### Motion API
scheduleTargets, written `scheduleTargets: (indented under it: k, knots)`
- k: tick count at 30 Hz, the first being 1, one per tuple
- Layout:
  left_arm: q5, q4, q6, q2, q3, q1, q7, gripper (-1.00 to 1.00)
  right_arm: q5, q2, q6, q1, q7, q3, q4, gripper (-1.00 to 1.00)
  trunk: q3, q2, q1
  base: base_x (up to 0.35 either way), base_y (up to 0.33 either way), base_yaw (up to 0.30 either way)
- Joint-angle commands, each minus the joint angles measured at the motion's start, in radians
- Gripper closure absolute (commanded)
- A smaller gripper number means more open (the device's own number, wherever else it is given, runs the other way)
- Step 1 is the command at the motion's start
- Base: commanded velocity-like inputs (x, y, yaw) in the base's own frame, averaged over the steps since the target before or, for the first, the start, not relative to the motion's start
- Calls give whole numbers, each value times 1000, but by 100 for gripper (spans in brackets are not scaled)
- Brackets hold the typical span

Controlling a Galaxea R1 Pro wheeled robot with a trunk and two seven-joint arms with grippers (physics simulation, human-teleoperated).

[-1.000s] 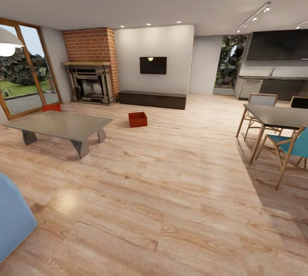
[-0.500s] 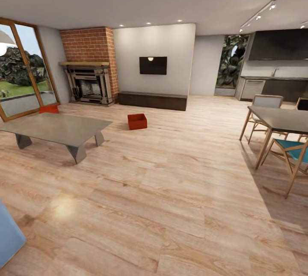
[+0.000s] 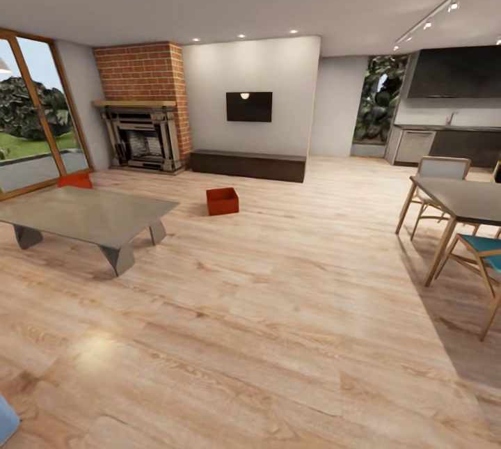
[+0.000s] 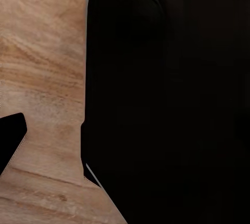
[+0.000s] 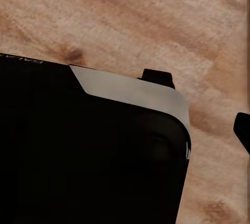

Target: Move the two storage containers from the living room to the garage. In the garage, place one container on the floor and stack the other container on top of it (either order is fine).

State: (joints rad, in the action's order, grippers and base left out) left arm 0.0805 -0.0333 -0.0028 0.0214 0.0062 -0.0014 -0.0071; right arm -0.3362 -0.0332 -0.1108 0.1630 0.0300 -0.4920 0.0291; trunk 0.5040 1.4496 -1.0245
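Hand tips over plank floor [image 5: 130, 21] at wrists — head: two storage containers [image 3: 222, 201]

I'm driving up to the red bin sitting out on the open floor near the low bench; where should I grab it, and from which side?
Judging from here, take the storage container by its top rim, coming down from above: it is open-topped with plain straight walls and no handles. Nothing stands between it and the camera, while the coffee table stands off to its left. It is too distant to pick a wall.

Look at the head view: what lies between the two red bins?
The far corner of the low grey table lies between the left bin and the right bin; otherwise wood floor.
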Motion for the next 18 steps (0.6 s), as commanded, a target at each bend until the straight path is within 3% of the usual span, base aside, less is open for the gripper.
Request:
scheduleTargets:
  k: [1,18]
  knots:
    - [8,0,0,0,0,0,-1,-100,-10,-1,-6,1,3,-8,3,-100,1,0,-1,322,0,0]
    - [8,0,0,0,0,0,-1,-100,-10,-1,-6,1,3,-8,3,-100,1,0,-1,322,0,0]
